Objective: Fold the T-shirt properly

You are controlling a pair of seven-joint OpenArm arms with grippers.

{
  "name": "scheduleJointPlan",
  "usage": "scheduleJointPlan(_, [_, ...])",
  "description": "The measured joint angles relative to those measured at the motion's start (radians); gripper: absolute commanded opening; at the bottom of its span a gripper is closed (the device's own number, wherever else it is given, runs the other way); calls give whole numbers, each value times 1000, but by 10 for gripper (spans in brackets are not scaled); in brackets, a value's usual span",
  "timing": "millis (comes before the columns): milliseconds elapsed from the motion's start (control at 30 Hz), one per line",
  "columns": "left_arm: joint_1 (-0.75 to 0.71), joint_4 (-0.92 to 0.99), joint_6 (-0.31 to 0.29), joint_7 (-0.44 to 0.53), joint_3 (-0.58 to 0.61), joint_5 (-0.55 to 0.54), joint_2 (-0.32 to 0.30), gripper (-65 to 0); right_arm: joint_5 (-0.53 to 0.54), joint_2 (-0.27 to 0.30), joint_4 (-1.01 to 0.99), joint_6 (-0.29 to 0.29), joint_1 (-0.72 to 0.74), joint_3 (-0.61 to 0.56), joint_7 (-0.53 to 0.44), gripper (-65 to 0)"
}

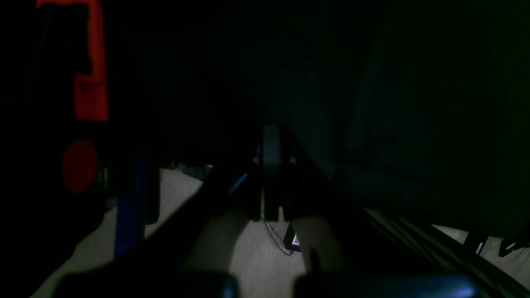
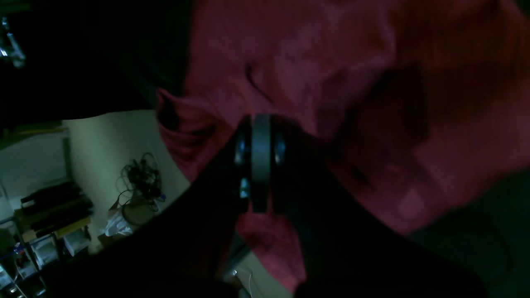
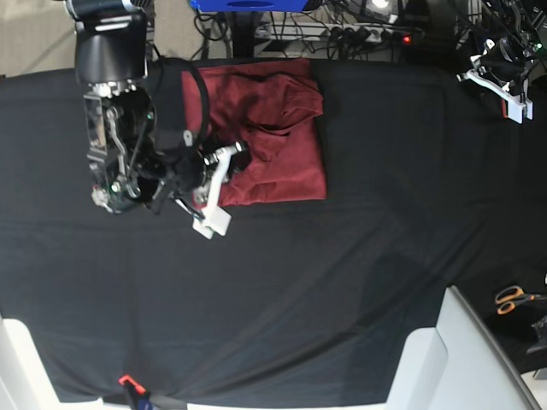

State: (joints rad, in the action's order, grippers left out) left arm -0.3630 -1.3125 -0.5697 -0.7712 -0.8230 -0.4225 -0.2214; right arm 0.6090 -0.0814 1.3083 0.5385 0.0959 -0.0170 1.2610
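Worktop (image 3: 342, 282): covered by a black cloth with shallow creases; it filled most of the base view.
Background: cables and a power strip (image 3: 355, 32) lay along the far edge of the worktop; pale floor and shelving showed in the right wrist view.
T-shirt (image 3: 273, 137): dark red, lying on the cloth near the far edge, left of centre in the base view. It was folded into a rough rectangle, with a bunched, wrinkled layer on its upper right part.
T-shirt, right wrist view (image 2: 331, 74): the red fabric filled the upper and right parts of the picture, with one edge hanging over the worktop edge.
Right end effector (image 3: 224, 164): positioned at the left edge of the T-shirt in the base view. In the right wrist view (image 2: 261, 165) the fingers stood together, with red fabric directly behind them. Whether any cloth was pinched between them could not be told.
Left end effector (image 3: 500, 81): located at the far right corner of the worktop in the base view, well apart from the T-shirt. In the left wrist view (image 1: 271, 174) the picture was very dark; the fingers stood together, with nothing visible between them.
Scissors (image 3: 513, 299): orange-handled, lying near the right edge in the base view.
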Motion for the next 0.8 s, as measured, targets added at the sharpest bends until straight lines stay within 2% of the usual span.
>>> scheduleJointPlan(100, [0,0,0,0,0,0,0,-650,3,-7,-68,-33,35,-1,-5,-642])
scheduleJointPlan(200, [0,0,0,0,0,0,0,-650,-4,-16,-73,-34,54,-10,-16,-642])
scheduleJointPlan(333, [0,0,0,0,0,0,0,-650,14,-12,82,-51,58,-62,19,-642])
scheduleJointPlan(367, [0,0,0,0,0,0,0,-650,26,-9,127,-85,47,-55,33,-642])
scheduleJointPlan(433, [0,0,0,0,0,0,-1,-650,18,2,184,-113,7,-10,54,-642])
scheduleJointPlan(533, [0,0,0,0,0,0,-1,-650,-16,48,187,-112,-71,15,92,-642])
scheduleJointPlan(600, [0,0,0,0,0,0,-1,-650,-9,72,183,-111,-92,15,71,-642])
scheduleJointPlan(667, [0,0,0,0,0,0,-2,-650,-2,82,184,-112,-97,15,22,-642])
scheduleJointPlan(800, [0,0,0,0,0,0,-3,-650,7,86,187,-112,-121,15,17,-642])
